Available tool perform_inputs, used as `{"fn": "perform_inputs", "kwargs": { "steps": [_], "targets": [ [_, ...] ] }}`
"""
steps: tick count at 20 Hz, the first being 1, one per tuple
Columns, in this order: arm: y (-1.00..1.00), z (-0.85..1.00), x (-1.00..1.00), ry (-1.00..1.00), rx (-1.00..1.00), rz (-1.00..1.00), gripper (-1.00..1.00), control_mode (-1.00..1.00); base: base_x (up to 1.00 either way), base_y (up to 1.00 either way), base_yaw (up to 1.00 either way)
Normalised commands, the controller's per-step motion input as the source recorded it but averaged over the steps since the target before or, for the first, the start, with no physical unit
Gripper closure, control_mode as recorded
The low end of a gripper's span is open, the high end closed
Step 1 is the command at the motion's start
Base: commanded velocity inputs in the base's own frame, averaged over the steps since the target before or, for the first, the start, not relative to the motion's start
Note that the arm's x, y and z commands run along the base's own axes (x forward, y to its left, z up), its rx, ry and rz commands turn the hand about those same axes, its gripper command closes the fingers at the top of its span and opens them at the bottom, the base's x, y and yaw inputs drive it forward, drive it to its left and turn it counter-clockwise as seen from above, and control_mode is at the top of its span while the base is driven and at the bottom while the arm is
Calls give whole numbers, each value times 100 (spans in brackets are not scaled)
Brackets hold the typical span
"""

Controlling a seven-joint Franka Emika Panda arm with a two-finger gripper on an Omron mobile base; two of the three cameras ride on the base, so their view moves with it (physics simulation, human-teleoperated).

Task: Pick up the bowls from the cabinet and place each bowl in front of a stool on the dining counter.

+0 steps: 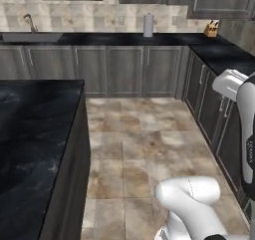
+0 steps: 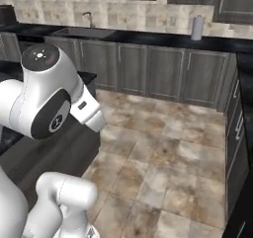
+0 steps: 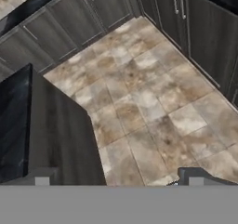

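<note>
Black marble with pale veining tops the dining counter [image 1: 35, 134], which stands on the left with its dark grey side dropping to the tan stone floor tiles [image 1: 144, 134]. From the hand view, the gripper [image 3: 116, 179] hangs above the counter's corner and the open floor, its two dark tips [image 3: 42, 177] set wide apart with nothing between them. Along the far wall runs a row of grey panelled base cabinets [image 1: 124, 69] under a narrower black countertop [image 1: 99, 39], carrying a sink with a tap [image 1: 31, 24], a paper towel roll [image 1: 148, 26] and a knife block [image 1: 211, 29]. More base cabinets line the right side.
</note>
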Motion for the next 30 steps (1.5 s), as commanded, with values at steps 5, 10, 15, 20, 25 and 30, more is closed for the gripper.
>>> {"fn": "perform_inputs", "kwargs": {
  "steps": [5, 10, 15, 20, 25, 30],
  "targets": [
    [0, 0, 0, 0, 0, 0, -100, 100, 100, -20, 0],
    [0, 0, 0, 0, 0, 0, -100, 100, 100, 0, 0],
    [0, 0, 0, 0, 0, 0, -100, 100, 100, -6, -1],
    [0, 0, 0, 0, 0, 0, -100, 100, 100, 0, -5],
    [0, 0, 0, 0, 0, 0, -100, 100, 100, 0, -10],
    [0, 0, 0, 0, 0, 0, -100, 100, 100, 0, -21]
  ]
}}
